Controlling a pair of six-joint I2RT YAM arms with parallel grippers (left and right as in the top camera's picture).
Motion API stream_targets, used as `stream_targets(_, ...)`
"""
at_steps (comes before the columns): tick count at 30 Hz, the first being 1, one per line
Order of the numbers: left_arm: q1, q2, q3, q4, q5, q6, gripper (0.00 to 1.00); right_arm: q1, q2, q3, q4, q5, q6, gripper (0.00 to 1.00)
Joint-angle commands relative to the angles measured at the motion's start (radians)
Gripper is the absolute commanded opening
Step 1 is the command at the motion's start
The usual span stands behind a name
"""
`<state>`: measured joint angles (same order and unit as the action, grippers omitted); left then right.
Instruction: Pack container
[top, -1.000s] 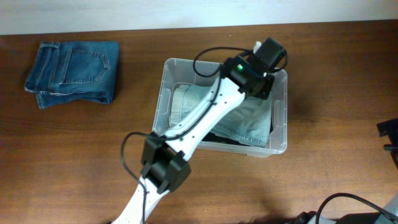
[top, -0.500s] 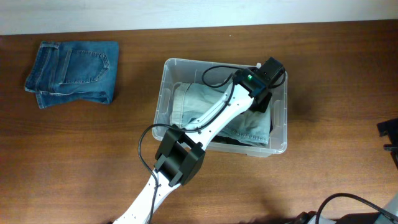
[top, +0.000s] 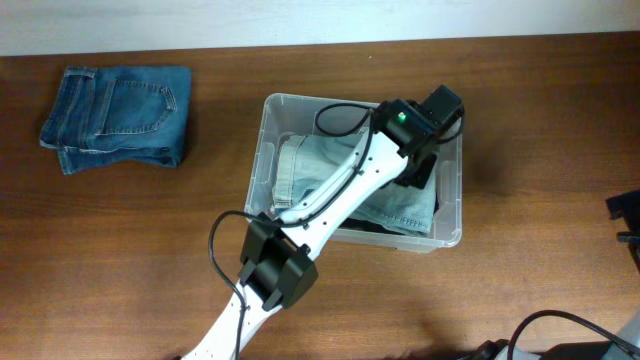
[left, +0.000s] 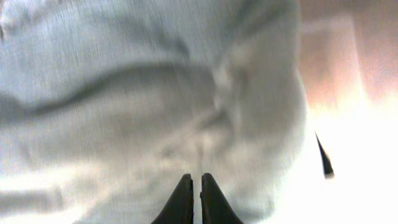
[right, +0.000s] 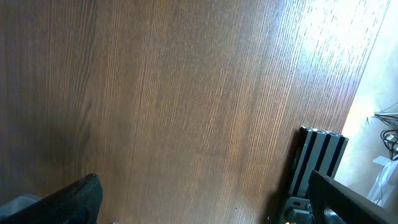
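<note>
Brown wooden table (top: 120, 250) bears the container (top: 260, 160), left gripper (left: 193, 186) fingers pressed together, right gripper (right: 202, 190) fingers wide apart

I see the container (top: 262, 150) as clear and colourless, and through it the pale jeans (top: 300, 165), a washed-out blue-green with lighter stitched hems. A black garment (top: 360, 228) shows under them at the container's near edge. Left of the container, the folded jeans (top: 118, 115) are a darker blue with faded patches. The table (top: 120, 250) around it is mid-brown with straight wood grain. Over the container, my left arm (top: 345, 182) is white with black joints and one green light (top: 401, 116). The left gripper (left: 193, 186) is black.
</note>
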<state>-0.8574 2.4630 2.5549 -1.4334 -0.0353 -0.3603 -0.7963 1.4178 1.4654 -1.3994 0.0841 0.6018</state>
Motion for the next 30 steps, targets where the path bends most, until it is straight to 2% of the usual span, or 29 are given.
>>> stream_targets(1, -0.026, -0.021, 0.013, -0.026, 0.06, -0.01, 0.07, -0.003, 0.0, -0.004, 0.0, 0.005, 0.009, 0.98)
stream_targets(17, -0.085, -0.021, -0.279, 0.231, 0.058, -0.028, 0.07, -0.002, 0.0, -0.004, 0.0, 0.005, 0.009, 0.98)
stream_targets(22, -0.057, -0.04, -0.235, 0.224, 0.032, 0.007, 0.07, -0.003, 0.0, -0.004, 0.0, 0.005, 0.009, 0.98)
stream_targets(28, -0.009, -0.096, -0.088, 0.137, -0.048, 0.017, 0.09, -0.003, 0.0, -0.004, 0.0, 0.005, 0.009, 0.98)
stream_targets(30, 0.015, -0.12, -0.045, 0.099, -0.113, 0.017, 0.15, -0.003, 0.0, -0.004, 0.0, 0.005, 0.009, 0.98)
